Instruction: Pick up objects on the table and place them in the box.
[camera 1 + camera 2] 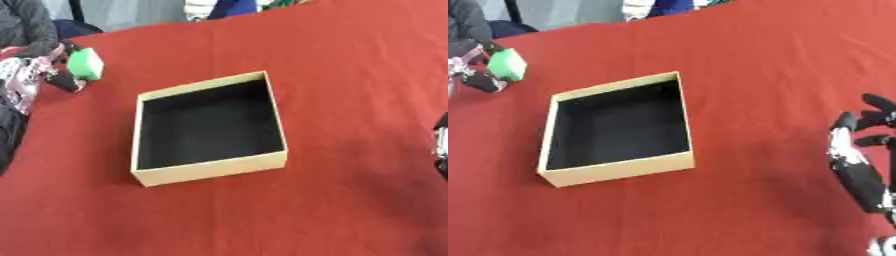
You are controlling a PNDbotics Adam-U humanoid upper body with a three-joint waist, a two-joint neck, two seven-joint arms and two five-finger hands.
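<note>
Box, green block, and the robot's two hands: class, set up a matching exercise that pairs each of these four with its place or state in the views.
Column one:
1. box
2. green block
3. left hand
4. right hand

Column two:
A. open, idle at the right edge of the table
B. held above the table near the far left corner
C. curled around the green block
D. empty, dark inside, standing mid-table on the red cloth

Pairs: 1-D, 2-B, 3-C, 4-A
</note>
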